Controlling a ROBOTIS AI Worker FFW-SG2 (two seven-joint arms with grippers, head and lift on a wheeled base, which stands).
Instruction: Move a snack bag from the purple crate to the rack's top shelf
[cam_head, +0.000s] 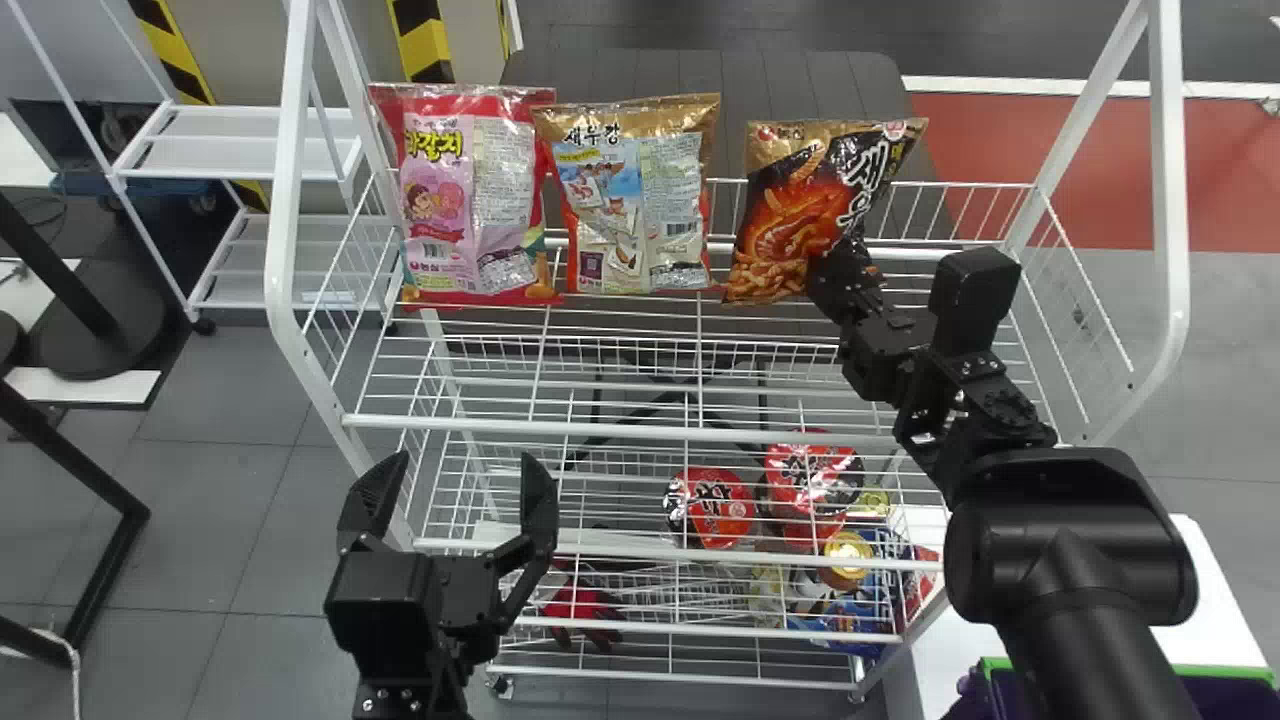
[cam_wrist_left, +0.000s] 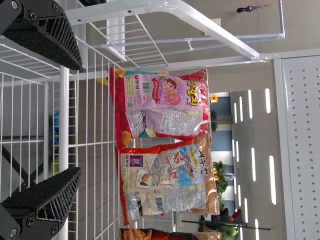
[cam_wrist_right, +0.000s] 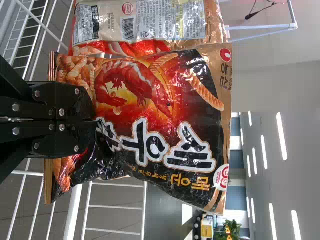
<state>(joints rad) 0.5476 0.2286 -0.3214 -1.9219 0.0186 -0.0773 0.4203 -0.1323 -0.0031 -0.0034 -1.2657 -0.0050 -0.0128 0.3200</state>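
At the right part of the rack's top shelf: holding up the snack bag, mainly black, orange and gold, with its gold top edge uppermost and leaning to the right in the head view.
Right end effector: clenched on the snack bag, gripping low on its front, with the film creased around the fingers.
Right arm: extended from the bottom right up to the top shelf, passing over the white worktop.
Left end effector: released, with fingers spread wide; placed at the left, before the front of the rack, and pointing toward it.
Left wrist view: turned toward the top shelf, with a white rail in sight between the fingers.
Pink-and-red bag: standing upright at the left of the top shelf.
Gold-topped bag: standing between the pink-and-red bag and the snack bag, near the first and a little apart from the second in the head view.
Lower in the rack, toward the right: seen through the wires, two round red-and-black packs, near a gold-lidded can.
Lower in the rack, toward the left: showing through the wires, a red-and-black glove.
Purple crate: partly in sight at the bottom right corner, edged with a green rim and partly hidden by the right arm.
Beyond the rack, at the left: set apart on the floor, a small white shelf unit.
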